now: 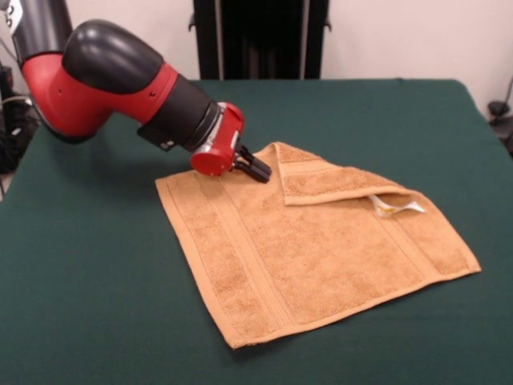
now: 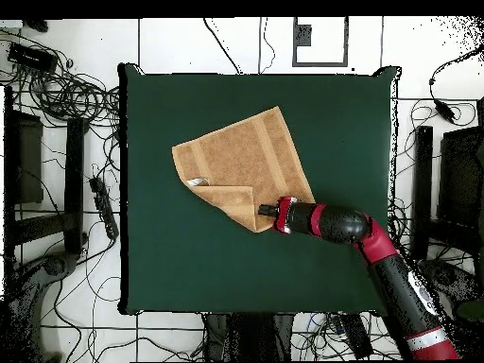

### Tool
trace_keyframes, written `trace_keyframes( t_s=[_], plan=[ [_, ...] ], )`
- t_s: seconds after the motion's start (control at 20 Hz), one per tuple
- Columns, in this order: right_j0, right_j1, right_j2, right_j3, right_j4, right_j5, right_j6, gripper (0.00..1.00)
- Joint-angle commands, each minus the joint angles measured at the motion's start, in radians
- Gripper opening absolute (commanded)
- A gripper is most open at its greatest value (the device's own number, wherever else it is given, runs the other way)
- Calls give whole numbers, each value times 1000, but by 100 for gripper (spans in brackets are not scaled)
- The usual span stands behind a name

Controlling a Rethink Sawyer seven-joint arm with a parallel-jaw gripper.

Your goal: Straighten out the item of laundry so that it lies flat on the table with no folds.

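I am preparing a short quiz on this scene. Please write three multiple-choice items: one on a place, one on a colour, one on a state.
1. Where is the gripper?
A. at the towel's folded edge
B. off the table
C. raised high

2. What colour is the table cloth?
A. white
B. dark green
C. blue

3. How does the towel lie?
A. fully flat
B. rolled up
C. one corner folded over

Answers: 1 A, its tip meets the fold; 2 B, green shows all round; 3 C, a flap lies on top beside the white tag.
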Motion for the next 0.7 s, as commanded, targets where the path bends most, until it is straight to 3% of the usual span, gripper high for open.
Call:
trace_keyframes(
  t_s=[0.05, 0.7],
  plan=[
    [91, 27, -95, -139, -41, 45, -198, 0],
    [53, 116, -106, -151, 49, 44, -186, 0]
  ],
)
